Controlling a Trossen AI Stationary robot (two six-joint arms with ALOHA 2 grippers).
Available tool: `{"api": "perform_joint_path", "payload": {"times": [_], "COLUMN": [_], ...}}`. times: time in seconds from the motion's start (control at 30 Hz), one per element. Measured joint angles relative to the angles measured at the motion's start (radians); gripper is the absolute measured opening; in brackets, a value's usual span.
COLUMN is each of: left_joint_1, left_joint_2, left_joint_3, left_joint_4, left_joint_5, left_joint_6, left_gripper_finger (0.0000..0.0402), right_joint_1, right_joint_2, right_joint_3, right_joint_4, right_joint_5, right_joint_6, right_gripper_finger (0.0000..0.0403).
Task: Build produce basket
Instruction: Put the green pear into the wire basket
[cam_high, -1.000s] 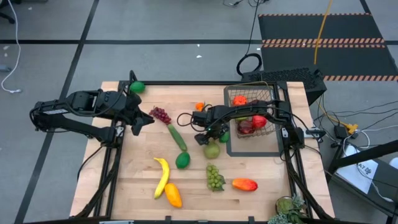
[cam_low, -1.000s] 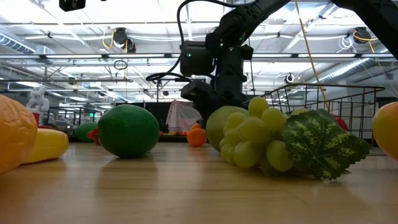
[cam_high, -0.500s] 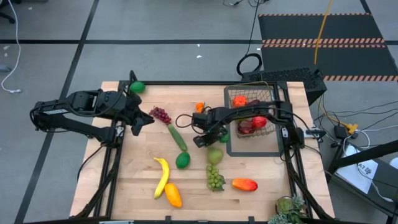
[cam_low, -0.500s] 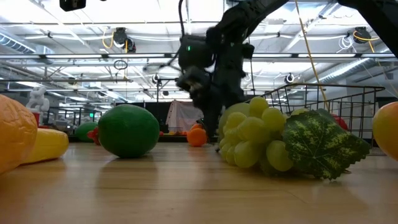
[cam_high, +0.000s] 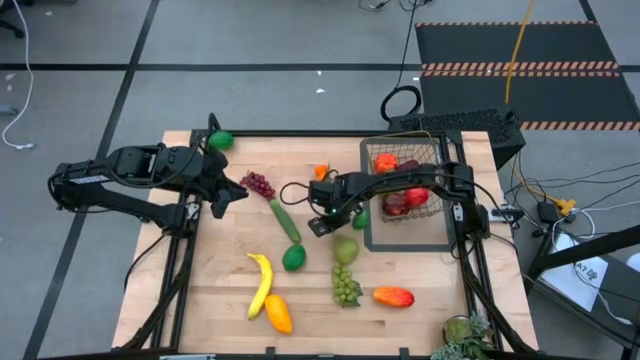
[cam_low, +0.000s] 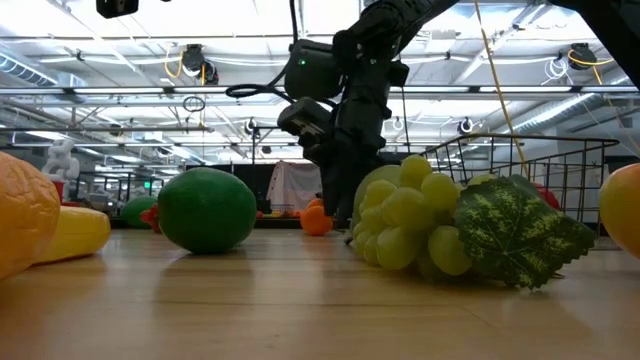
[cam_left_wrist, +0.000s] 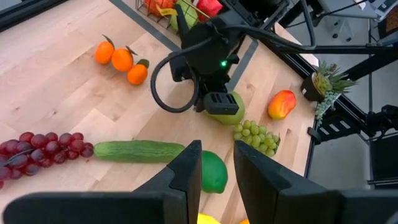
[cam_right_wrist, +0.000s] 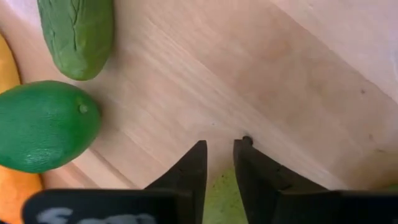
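A pale green pear (cam_high: 346, 248) sits mid-table, just left of the flat dark tray frame (cam_high: 405, 245). My right gripper (cam_right_wrist: 221, 144) is just above the pear's top, fingers drawn close together. The wire basket (cam_high: 440, 150) stands on the tray's far part with red and orange produce inside. Green grapes (cam_high: 346, 287), a lime (cam_high: 293, 258), a cucumber (cam_high: 285, 220), purple grapes (cam_high: 259, 184), a banana (cam_high: 261, 283) and a mango (cam_high: 393, 296) lie on the wood. My left gripper (cam_high: 235, 192) hovers at the table's left, fingers narrowly apart, holding nothing. My right gripper holds its two fingers over the pear's narrow top (cam_right_wrist: 221, 198), with a dark speck (cam_right_wrist: 247, 139) showing at one fingertip. The fingers slant down from the table's far right. Whether the pear's base still rests on the wood, the grapes (cam_low: 410, 215) hide.
Small oranges (cam_high: 321, 172) lie far of the pear, another lime (cam_high: 361, 219) at the tray's left edge, a green fruit (cam_high: 221, 140) at the far left corner, a yellow-orange fruit (cam_high: 279, 314) near the front. A potted plant (cam_high: 462, 335) stands at the near right corner.
My right gripper has drawn its fingers together over the pear's top and its wrist has tipped and risen a little. The left arm has kept still.
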Motion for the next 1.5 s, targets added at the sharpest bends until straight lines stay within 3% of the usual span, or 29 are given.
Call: {"api": "perform_joint_path", "payload": {"times": [0.3,0.47,1.1,1.5], "left_joint_1": [0.000,0.000,0.000,0.000], "left_joint_2": [0.000,0.000,0.000,0.000], "left_joint_3": [0.000,0.000,0.000,0.000], "left_joint_4": [0.000,0.000,0.000,0.001], "left_joint_5": [0.000,0.000,-0.014,-0.016], "left_joint_6": [0.013,0.015,-0.007,-0.015], "left_gripper_finger": [0.0093,0.0093,0.0093,0.0093], "right_joint_1": [0.050,0.056,0.061,0.061], "right_joint_2": [0.000,0.000,-0.008,-0.006], "right_joint_3": [0.000,0.000,-0.104,-0.107], "right_joint_4": [-0.017,-0.041,0.022,0.004], "right_joint_5": [0.125,0.158,0.112,0.116], "right_joint_6": [-0.011,-0.016,-0.025,-0.042], "right_gripper_finger": [0.0172,0.0186,0.0139,0.0009]}}
